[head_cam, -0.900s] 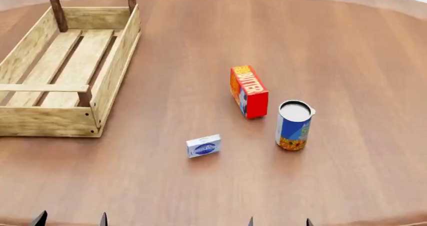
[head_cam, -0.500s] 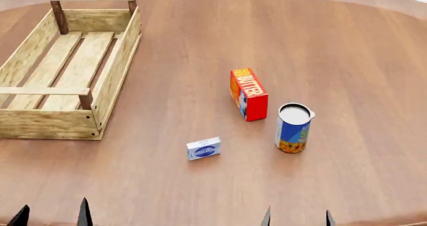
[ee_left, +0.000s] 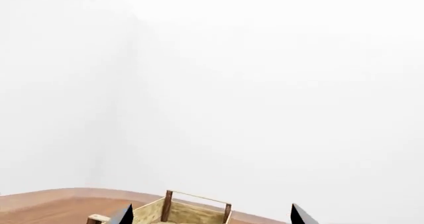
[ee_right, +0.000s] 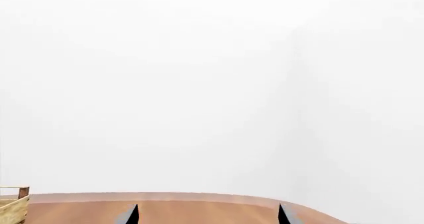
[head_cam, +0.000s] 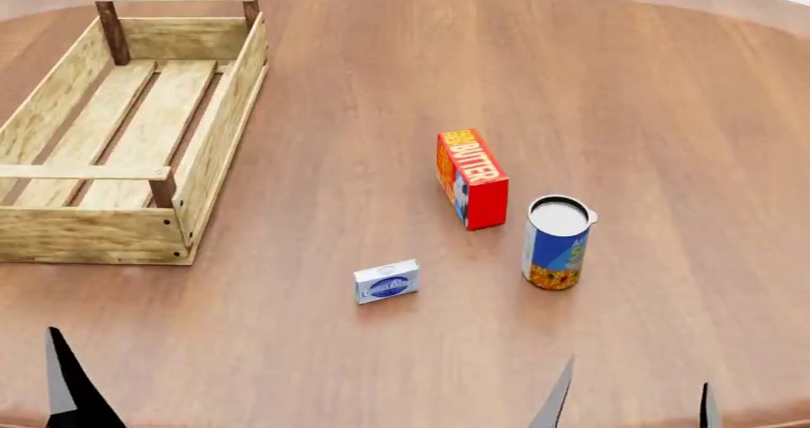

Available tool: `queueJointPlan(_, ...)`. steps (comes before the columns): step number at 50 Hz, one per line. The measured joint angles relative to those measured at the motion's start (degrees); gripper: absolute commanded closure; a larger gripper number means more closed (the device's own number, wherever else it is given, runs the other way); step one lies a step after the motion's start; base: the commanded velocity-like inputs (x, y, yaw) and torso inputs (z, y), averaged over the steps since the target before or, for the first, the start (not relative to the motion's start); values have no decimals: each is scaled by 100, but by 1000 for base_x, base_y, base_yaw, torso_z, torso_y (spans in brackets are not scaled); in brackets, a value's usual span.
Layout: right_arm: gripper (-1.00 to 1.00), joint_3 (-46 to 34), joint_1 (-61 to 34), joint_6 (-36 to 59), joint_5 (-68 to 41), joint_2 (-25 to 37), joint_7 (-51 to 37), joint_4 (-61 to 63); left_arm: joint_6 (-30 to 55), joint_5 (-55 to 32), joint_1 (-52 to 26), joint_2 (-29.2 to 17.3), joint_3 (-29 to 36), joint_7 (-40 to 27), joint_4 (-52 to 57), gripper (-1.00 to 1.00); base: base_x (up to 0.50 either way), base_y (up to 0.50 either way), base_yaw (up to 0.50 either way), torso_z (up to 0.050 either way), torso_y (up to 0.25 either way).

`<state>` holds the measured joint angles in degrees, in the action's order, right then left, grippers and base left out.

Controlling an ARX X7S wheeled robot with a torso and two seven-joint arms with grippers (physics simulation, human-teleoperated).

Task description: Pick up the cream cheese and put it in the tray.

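Observation:
The cream cheese (head_cam: pixel 386 282), a small flat white box with a blue oval logo, lies on the table in the near middle of the head view. The tray (head_cam: pixel 215 139), a long light-wood crate, stands empty at the far left; its end (ee_left: pixel 195 211) also shows in the left wrist view. My right gripper (head_cam: pixel 629 404) is open at the bottom right, nearer than the cream cheese and to its right. Only one finger (head_cam: pixel 61 376) of my left gripper (ee_left: pixel 212 216) shows at the bottom left. That gripper's jaws stand wide apart and empty. The right gripper (ee_right: pixel 208 215) holds nothing.
A red-orange butter box (head_cam: pixel 472 178) stands upright behind and right of the cream cheese. A blue-orange can (head_cam: pixel 557 242) stands just right of the butter box. The round wooden table (head_cam: pixel 379 86) stretches far back, and its rim (ee_right: pixel 198 198) curves against a white wall.
Both grippers' fingertips have risen further into the head view, the left pair shifting left and the right pair shifting right. The objects have not moved on the table.

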<state>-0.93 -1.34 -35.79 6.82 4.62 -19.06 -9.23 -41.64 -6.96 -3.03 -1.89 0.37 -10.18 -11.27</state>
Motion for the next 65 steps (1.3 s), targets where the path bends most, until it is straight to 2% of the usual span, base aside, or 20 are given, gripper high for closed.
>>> queueJointPlan(9, -100, -27, -24, -590, 169, 31, -316, -212, -704, 14, -57, -65, 89, -163, -265, -100, 0, 0, 0, 0, 0)
queueJointPlan(19, -100, -69, -18, -910, 273, 58, -566, -292, -1112, -75, -64, -152, 215, -253, -383, -100, 0, 0, 0, 0, 0)
queueJointPlan(37, -100, -119, -6, -1070, 587, 114, -916, -275, -1240, -499, 32, -335, 393, -336, -144, -100, 0, 104, 0, 0, 0)
queueJointPlan(65, -100, -361, 66, -1006, 557, 254, -1053, -128, -1263, -504, 47, -428, 481, -468, -110, -100, 0, 151, 0, 0, 0)
